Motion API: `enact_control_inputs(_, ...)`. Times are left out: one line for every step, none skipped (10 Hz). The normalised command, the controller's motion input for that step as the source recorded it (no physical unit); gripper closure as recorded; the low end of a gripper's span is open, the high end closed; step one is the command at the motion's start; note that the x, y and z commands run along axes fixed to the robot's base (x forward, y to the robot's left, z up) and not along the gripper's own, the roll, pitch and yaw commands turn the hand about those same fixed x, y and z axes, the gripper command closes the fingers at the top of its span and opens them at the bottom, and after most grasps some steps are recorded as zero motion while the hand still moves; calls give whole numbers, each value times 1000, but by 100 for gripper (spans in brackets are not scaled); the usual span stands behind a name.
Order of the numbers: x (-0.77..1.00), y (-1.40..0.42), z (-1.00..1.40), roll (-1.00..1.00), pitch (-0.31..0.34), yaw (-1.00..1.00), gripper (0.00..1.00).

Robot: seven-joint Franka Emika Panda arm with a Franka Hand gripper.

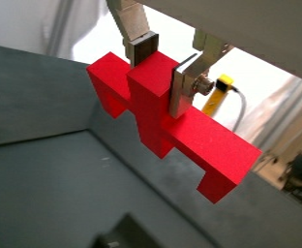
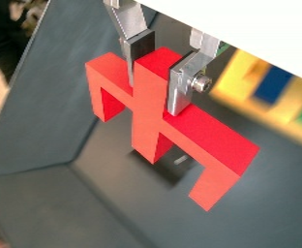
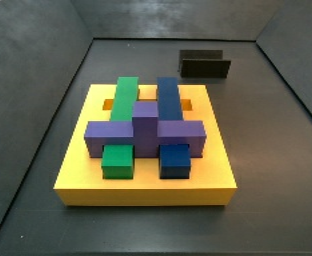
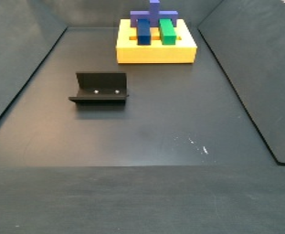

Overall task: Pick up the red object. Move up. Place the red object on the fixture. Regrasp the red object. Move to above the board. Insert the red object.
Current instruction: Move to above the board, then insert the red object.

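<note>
Transfer step — red object (image 1: 166, 121) held aloft in the hand (image 1: 166, 70).

Both wrist views show the hand clamped on the raised centre tab of the red object, silver fingers (image 2: 185, 81) on either side, legs hanging free above the dark worktop (image 4: 157, 137). Neither side view shows hand or piece, so both sit out of those frames, well above the worktop. Judged step: moving up, or carrying toward a place-down; which of the two grasps this is cannot be told. If the fixture (image 4: 99, 89) is next, the move calls for descent with the piece squared to the bracket. Count — one red object, one fixture, one yellow board (image 3: 145, 182); on the board one purple, one green and one blue block.
</note>
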Motion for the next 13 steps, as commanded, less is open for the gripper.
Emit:
enact_control_inputs(-965, -1400, 274, -1000, 139, 27, 100)
enact_control_inputs(-952, -1400, 279, -1000, 135, 32, 100)
enact_control_inputs(-703, -991, 198, -1000, 124, 48, 100)
enact_control_inputs(-459, -606, 114, -1000, 113, 51, 100)
enact_control_inputs(-277, -332, 61, -1000, 99, 52, 100)
enact_control_inputs(-179, -172, 39, -1000, 82, 53, 100)
enact_control_inputs(-131, -80, 22, -945, 49, 51, 100)
enact_control_inputs(-98, -29, 8, -723, 15, 32, 100)
enact_control_inputs(-78, -9, 9, -509, -10, 19, 100)
enact_control_inputs(-58, -2, 1, -338, -23, 12, 100)
enact_control_inputs(-51, 74, -377, -53, -111, 6, 100)
enact_control_inputs(-157, 149, -729, -30, -247, 0, 100)
enact_control_inputs(-117, 177, -734, 0, -253, 0, 100)
